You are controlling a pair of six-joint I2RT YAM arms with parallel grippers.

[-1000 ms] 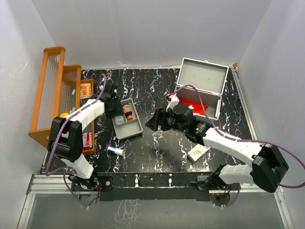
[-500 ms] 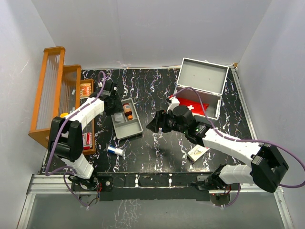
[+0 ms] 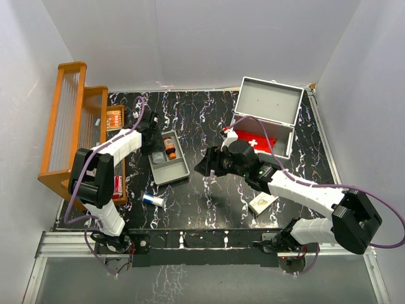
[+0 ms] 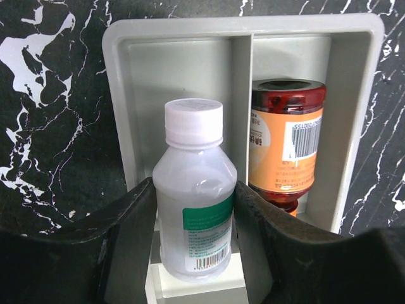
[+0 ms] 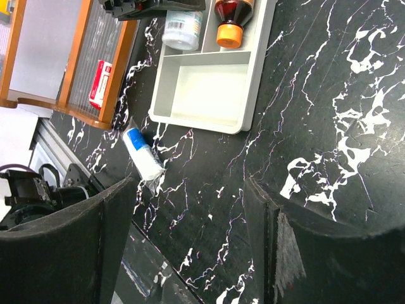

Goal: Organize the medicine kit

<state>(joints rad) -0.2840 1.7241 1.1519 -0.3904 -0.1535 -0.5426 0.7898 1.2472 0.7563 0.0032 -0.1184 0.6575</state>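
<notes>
The medicine kit stands with its lid up at the back right, a red pouch lying in it. My left gripper is opening around a white bottle with a green label, its fingers on both sides. The bottle lies in the left compartment of a small grey tray, beside an amber bottle with an orange label. From above, the left gripper is at the tray's far end. My right gripper hangs open over bare table with nothing between its fingers, and sits just right of the tray.
A wooden rack holding small boxes lines the left side. A blue-and-white packet lies near the front, left of centre. A small white card box lies under the right forearm. White walls close in the table.
The left arm has shifted slightly toward the back right at the tray's far end, now opening around the white bottle. The right gripper has hardly moved.
</notes>
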